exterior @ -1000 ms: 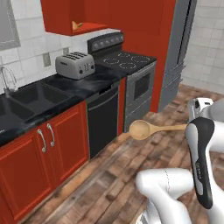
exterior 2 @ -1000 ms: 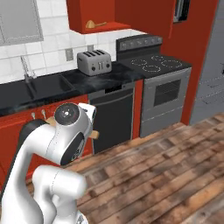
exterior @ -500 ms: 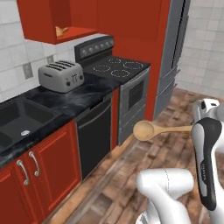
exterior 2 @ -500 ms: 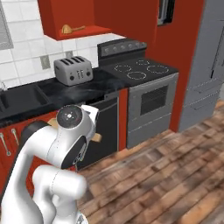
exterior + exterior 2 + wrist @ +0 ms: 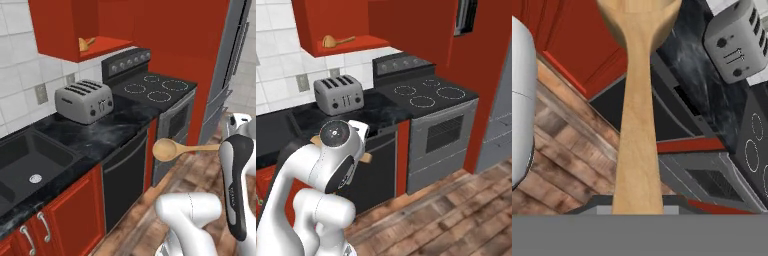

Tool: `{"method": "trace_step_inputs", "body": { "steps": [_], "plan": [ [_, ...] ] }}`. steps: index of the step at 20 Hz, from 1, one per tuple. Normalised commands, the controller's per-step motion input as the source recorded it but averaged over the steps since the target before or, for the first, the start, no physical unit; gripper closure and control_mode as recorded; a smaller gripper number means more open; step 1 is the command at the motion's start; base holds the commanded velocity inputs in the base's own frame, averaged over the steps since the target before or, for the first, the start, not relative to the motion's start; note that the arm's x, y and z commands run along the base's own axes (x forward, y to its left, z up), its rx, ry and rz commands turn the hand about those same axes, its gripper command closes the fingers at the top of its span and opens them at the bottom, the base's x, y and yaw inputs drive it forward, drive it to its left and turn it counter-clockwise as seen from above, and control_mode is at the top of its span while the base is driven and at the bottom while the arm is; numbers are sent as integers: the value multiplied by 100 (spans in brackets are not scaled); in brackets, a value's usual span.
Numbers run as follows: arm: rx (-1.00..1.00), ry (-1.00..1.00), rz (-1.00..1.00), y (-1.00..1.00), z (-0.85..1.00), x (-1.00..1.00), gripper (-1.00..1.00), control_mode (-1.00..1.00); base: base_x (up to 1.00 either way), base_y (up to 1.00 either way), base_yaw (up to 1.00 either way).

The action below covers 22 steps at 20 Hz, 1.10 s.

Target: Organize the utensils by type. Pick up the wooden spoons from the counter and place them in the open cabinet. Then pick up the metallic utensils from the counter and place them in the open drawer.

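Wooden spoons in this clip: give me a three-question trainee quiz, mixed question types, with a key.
1. True or false: a wooden spoon already lies in the open cabinet.
2. What does the gripper hold?
A. metal fork
B. wooden spoon
C. nothing
3. Fill in: the toaster sits on the counter between the sink and the ____.

Key: 1 true; 2 B; 3 stove.

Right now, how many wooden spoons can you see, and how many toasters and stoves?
Wooden spoons: 2, one held out in front and one lying in the open cabinet
Toasters: 1
Stoves: 1
Total: 4
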Motion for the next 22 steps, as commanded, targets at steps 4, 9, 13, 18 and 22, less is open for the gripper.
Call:
{"method": "trace_step_inputs", "body": {
  "steps": [4, 9, 13, 18, 22],
  "plan": [
    [0, 0, 0, 0, 0, 0, 100, 100, 96, -16, 35],
    [0, 0, 0, 0, 0, 0, 100, 100, 86, -23, 43],
    [0, 0, 0, 0, 0, 0, 100, 100, 77, -40, 35],
    [0, 0, 0, 0, 0, 0, 100, 100, 60, -56, 22],
    [0, 0, 0, 0, 0, 0, 100, 100, 66, -40, 39]
  ]
}}
